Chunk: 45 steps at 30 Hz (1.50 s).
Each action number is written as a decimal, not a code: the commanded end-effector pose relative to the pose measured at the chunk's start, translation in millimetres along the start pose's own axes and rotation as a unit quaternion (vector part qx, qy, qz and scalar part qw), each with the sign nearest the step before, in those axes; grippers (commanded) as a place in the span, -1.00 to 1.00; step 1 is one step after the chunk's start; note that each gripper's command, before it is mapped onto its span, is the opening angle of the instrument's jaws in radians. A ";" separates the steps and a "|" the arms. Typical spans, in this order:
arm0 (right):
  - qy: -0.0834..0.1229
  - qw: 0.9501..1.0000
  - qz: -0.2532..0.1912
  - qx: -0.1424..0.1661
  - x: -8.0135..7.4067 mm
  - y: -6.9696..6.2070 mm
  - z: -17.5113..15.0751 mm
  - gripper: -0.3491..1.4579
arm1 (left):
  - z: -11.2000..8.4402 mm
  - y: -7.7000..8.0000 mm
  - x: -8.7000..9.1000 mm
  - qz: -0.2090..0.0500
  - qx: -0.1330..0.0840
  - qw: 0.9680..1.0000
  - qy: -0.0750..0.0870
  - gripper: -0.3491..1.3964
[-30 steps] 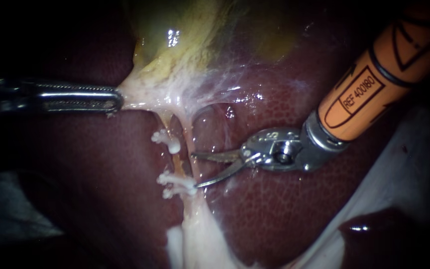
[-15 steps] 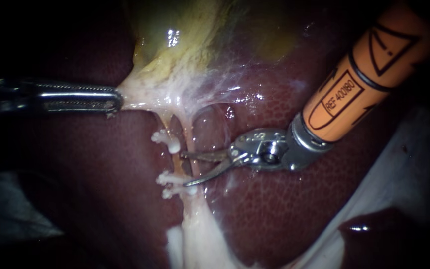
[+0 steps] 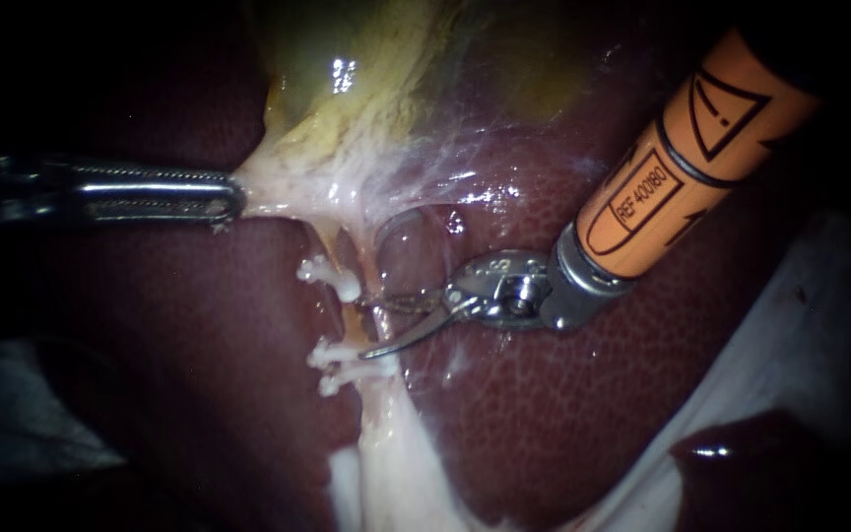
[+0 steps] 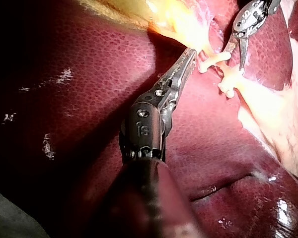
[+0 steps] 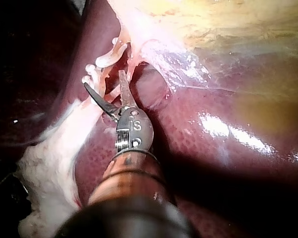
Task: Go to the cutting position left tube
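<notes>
Where things lie around the clipped tube

The gallbladder (image 3: 366, 89) sits at the top of our endoscope view, the liver (image 3: 563, 424) beneath everything. Our left instrument (image 3: 231, 195) enters from the left, clamped on the tissue (image 3: 278, 187) just below the gallbladder. From there the tube (image 3: 339, 244) runs downward, an upper clip (image 3: 332, 279) and a lower clip (image 3: 342, 363) on it. Our right instrument (image 3: 366, 327) reaches in from the upper right, its parted blades at the stretch between them.

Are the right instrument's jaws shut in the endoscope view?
No, the jaws of the right instrument stand apart with a clear gap, beside the clipped tube.
</notes>
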 end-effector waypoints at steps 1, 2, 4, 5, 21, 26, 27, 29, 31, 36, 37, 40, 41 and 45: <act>0.000 1.000 0.000 0.000 0.1 0.0 0.1 0.84 | 0.0 0.0 0.0 0.000 0.000 1.000 0.000 -1.00; 0.000 1.000 0.000 0.001 0.1 0.0 0.1 0.84 | 0.0 0.0 0.0 0.000 0.000 1.000 0.000 -1.00; 0.001 1.000 -0.001 0.002 0.2 0.0 0.2 0.84 | 0.0 0.0 0.0 0.000 0.000 1.000 0.000 -1.00; 0.003 1.000 -0.001 0.001 0.2 0.0 0.2 0.84 | 0.0 0.0 0.0 0.000 0.000 1.000 0.000 -1.00; 0.020 0.998 -0.027 0.054 1.7 -1.4 3.1 0.78 | 0.1 0.0 0.0 0.000 0.000 1.000 0.000 -1.00; 0.024 0.998 -0.029 0.052 2.0 -1.4 4.9 0.76 | 0.1 0.0 0.0 0.000 0.000 1.000 0.000 -1.00; 0.027 0.998 -0.029 0.052 2.2 -1.4 5.1 0.76 | 0.1 0.0 0.0 0.000 0.000 1.000 0.000 -1.00; 0.037 0.997 -0.028 0.055 2.7 -1.4 5.7 0.76 | 0.1 0.0 0.0 0.000 0.000 1.000 0.000 -1.00; 0.049 0.997 -0.027 0.049 3.3 -1.4 6.3 0.76 | 0.1 0.0 0.0 0.000 0.000 1.000 0.000 -1.00; 0.064 0.997 -0.024 0.034 4.4 -1.4 7.0 0.76 | 0.1 0.0 0.0 0.000 0.000 1.000 0.000 -1.00; 0.067 0.997 -0.023 0.030 4.7 -1.4 7.0 0.76 | 0.1 0.0 0.0 0.000 0.000 1.000 0.000 -1.00; 0.072 0.997 -0.020 0.028 5.3 -1.5 6.7 0.76 | 0.2 0.1 0.0 0.000 0.001 1.000 0.000 -1.00; 0.074 0.997 -0.020 0.027 5.4 -1.5 6.6 0.76 | 0.2 0.1 0.0 0.000 0.001 1.000 0.000 -1.00; 0.083 0.996 -0.018 0.032 6.0 -2.1 6.2 0.78 | 0.2 0.1 0.0 0.000 0.001 1.000 0.000 -1.00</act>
